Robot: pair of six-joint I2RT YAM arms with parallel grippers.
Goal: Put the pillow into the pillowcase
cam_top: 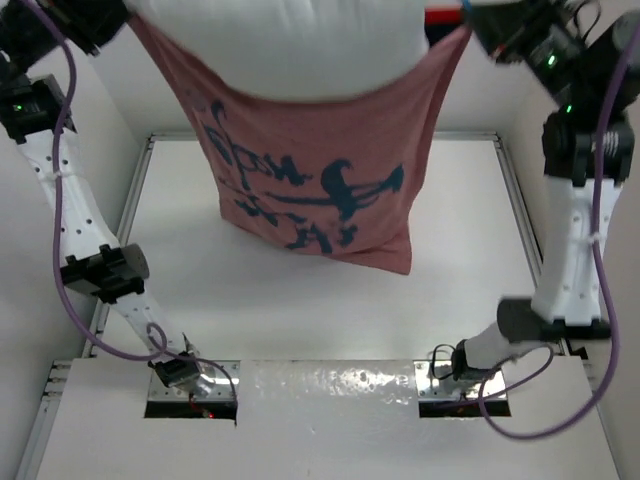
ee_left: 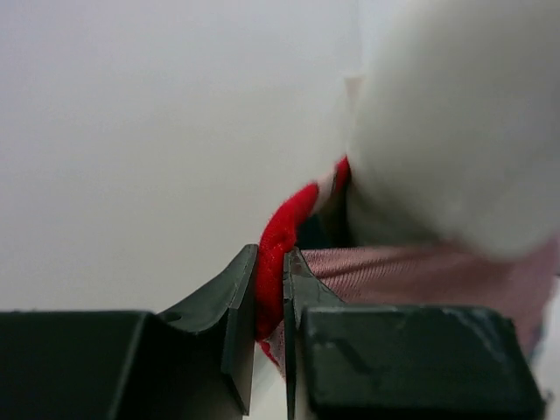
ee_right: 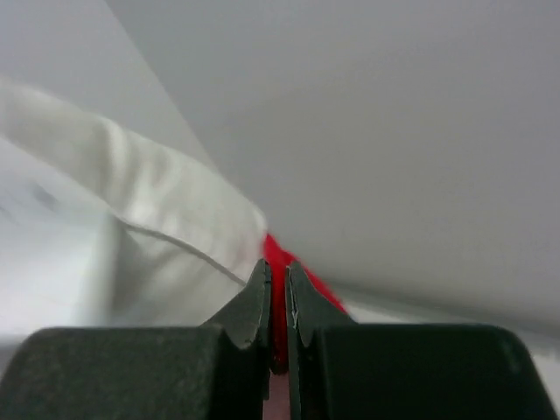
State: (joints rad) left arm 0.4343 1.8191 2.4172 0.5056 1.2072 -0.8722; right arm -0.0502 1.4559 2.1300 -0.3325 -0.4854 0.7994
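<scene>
The red-orange pillowcase (cam_top: 320,160) hangs high above the table, its dark teal print showing through the faded inner side. Its two upper corners are pulled apart. The white pillow (cam_top: 290,40) bulges out of its open top; its lower part is hidden inside the case. My left gripper (cam_top: 122,18) is at the upper left corner. In the left wrist view it (ee_left: 270,258) is shut on the red hem (ee_left: 278,232), with the pillow (ee_left: 455,131) just to its right. My right gripper (cam_top: 476,28) holds the upper right corner. In its own view it (ee_right: 276,267) is shut on the hem (ee_right: 278,254) beside the pillow (ee_right: 131,219).
A white table (cam_top: 300,300) lies below the hanging case, framed by metal rails (cam_top: 128,210) and white walls on both sides. The arm bases (cam_top: 190,375) sit at the near edge, and purple cables (cam_top: 70,300) loop along both arms.
</scene>
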